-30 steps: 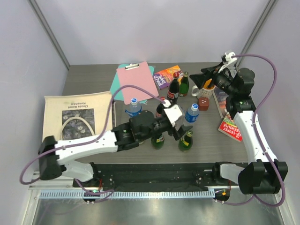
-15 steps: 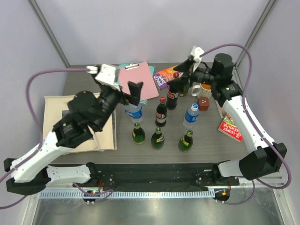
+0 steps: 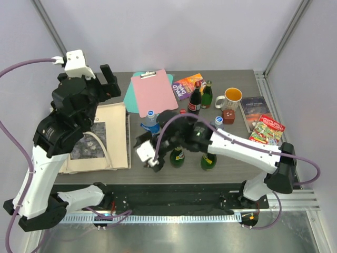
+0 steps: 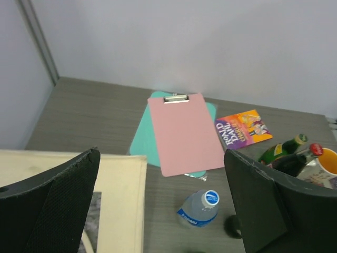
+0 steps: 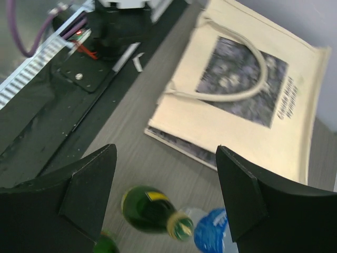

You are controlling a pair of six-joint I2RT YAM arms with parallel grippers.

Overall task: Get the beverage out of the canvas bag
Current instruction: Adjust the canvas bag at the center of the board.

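Right gripper (image 5: 164, 158): jaws wide, holding nothing, set between an upright green glass bottle (image 5: 152, 213) and the large cream canvas bag with a dark printed picture (image 5: 263, 142). Left gripper (image 4: 162, 155): jaws fully spread, empty, high above the bag's far edge.

The bag lies flat at the table's left. Whether a beverage is inside cannot be told.

Risk: the right arm spans the standing bottles — a sweep could topple one, or the clear blue-capped water bottle (image 4: 202, 208). The soft cloth may drag rather than open.

The pink clipboard (image 4: 184, 132) lies beyond, not in the way.
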